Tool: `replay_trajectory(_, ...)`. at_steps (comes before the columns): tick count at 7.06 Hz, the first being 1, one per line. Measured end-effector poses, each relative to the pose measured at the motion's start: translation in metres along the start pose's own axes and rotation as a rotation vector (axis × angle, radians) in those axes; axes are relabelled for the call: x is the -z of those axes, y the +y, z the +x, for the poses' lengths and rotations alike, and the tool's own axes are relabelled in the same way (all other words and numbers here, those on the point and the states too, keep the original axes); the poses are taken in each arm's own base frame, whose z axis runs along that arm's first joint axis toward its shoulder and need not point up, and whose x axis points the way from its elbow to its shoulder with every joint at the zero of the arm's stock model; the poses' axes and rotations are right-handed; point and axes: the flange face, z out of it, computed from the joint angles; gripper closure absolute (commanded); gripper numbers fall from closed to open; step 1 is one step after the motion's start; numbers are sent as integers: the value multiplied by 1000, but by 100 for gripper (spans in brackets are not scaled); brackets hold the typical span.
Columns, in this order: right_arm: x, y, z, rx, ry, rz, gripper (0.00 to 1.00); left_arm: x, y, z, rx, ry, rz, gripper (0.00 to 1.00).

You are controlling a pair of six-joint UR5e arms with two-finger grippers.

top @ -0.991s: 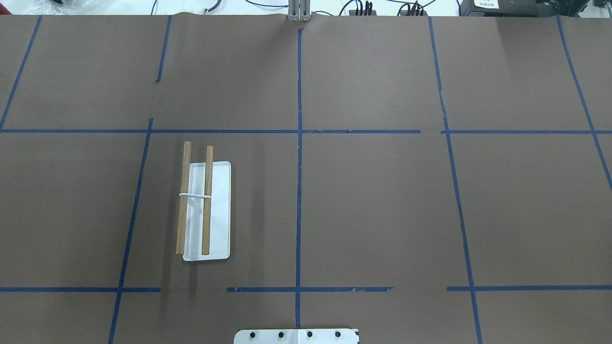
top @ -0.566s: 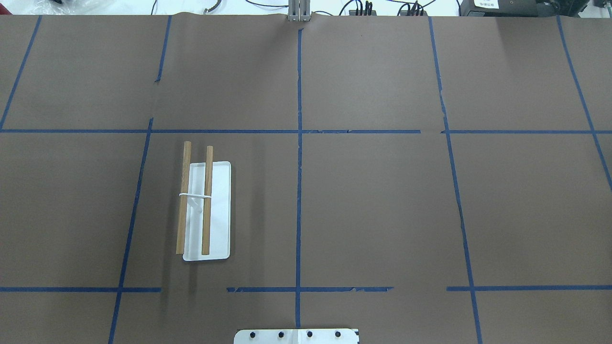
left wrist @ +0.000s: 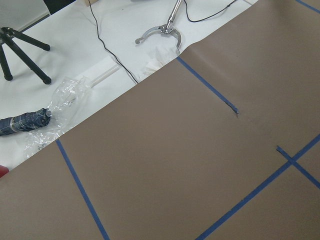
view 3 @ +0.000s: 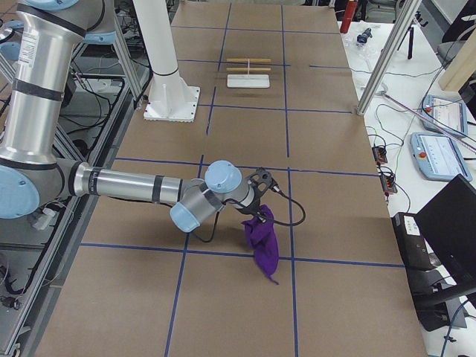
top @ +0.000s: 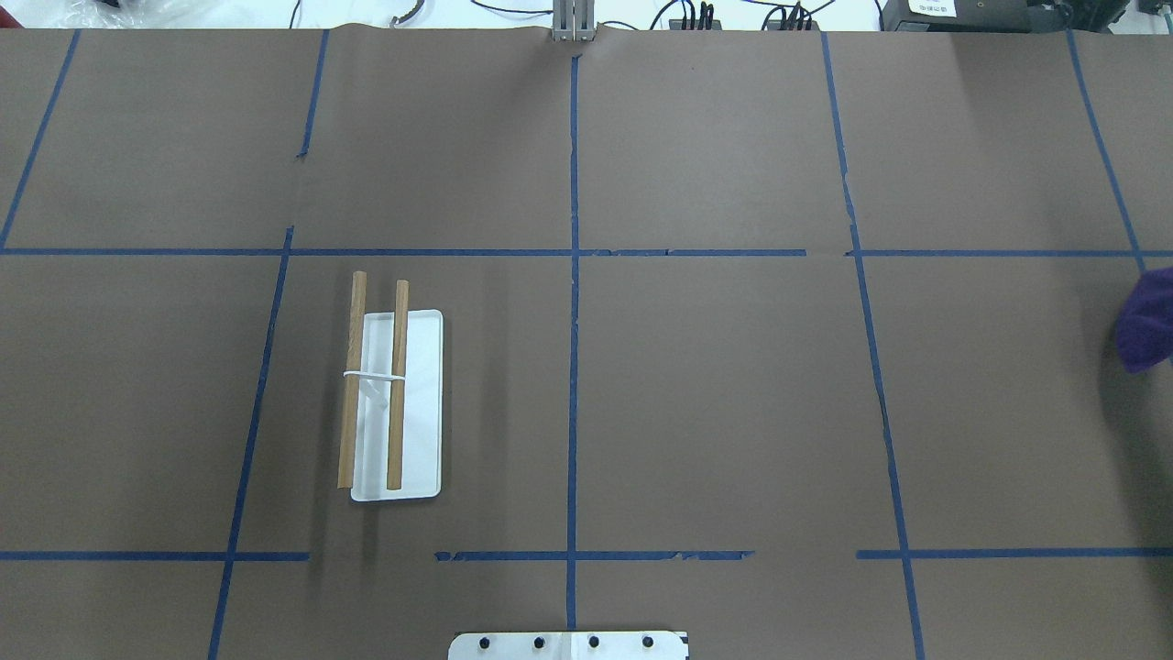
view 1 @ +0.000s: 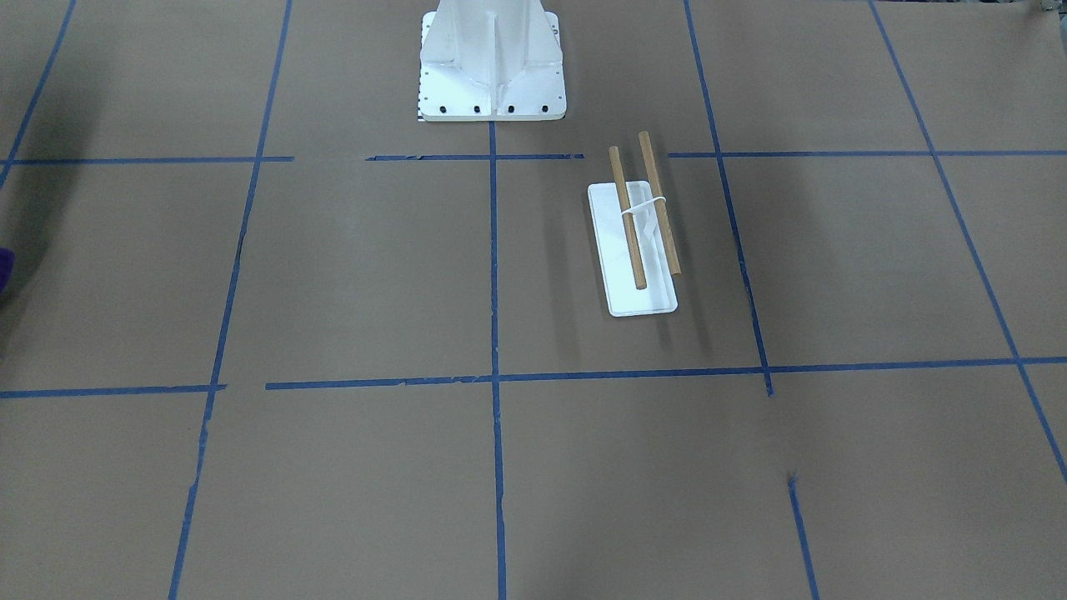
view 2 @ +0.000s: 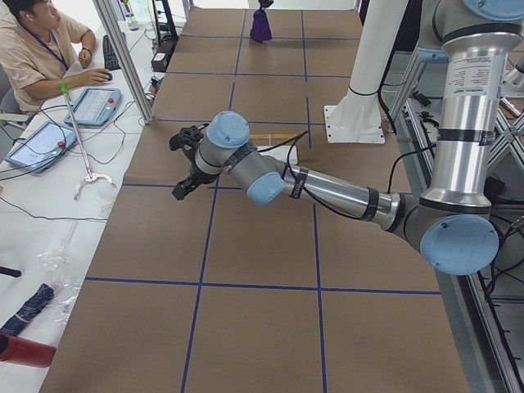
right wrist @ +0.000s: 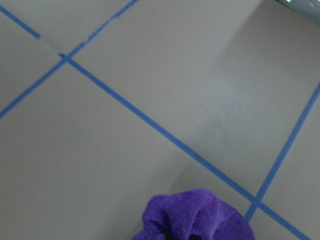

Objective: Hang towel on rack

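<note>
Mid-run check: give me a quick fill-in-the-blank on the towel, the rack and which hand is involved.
The towel is coloured ____. It hangs from the robot's ____ hand. The rack carries ____ wooden bars. The rack stands on the robot's ____ side. Missing words: purple; right; two; left.

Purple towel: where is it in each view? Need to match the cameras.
Front-facing: towel, sliver at left edge, mid-height.
Overhead: towel at right edge, mid-height.
Exterior left: towel at top centre, far end.
Exterior right: towel just below centre.
Left wrist: not in it.
Right wrist: towel at bottom edge, centre.
Landmark: rack, far across from the towel.
</note>
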Motion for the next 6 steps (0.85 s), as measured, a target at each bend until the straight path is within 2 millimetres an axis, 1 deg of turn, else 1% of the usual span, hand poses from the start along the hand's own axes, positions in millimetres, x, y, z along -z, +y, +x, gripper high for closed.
replay_trajectory(1, -3, -49, -16, 2, -28, 36, 100, -13, -14, 23, 56, 34, -4, 0)
replay_trajectory(2, -10, -99, -46, -24, -74, 70, 100, -24, -32, 49, 119, 71, -4, 0)
replay_trajectory(3, -20, -149, -88, -53, -138, 100, 100, -35, -54, 75, 196, 107, -9, 0)
replay_trajectory(4, -26, -186, -128, -71, -199, 121, 100, -46, -85, 104, 293, 144, -28, 7)
replay_trajectory(5, -29, -216, -171, -72, -251, 145, 100, -61, -118, 147, 417, 181, -57, 16)
replay_trajectory(6, -32, -240, -214, -50, -286, 176, 100, -78, -142, 196, 542, 209, -84, 21)
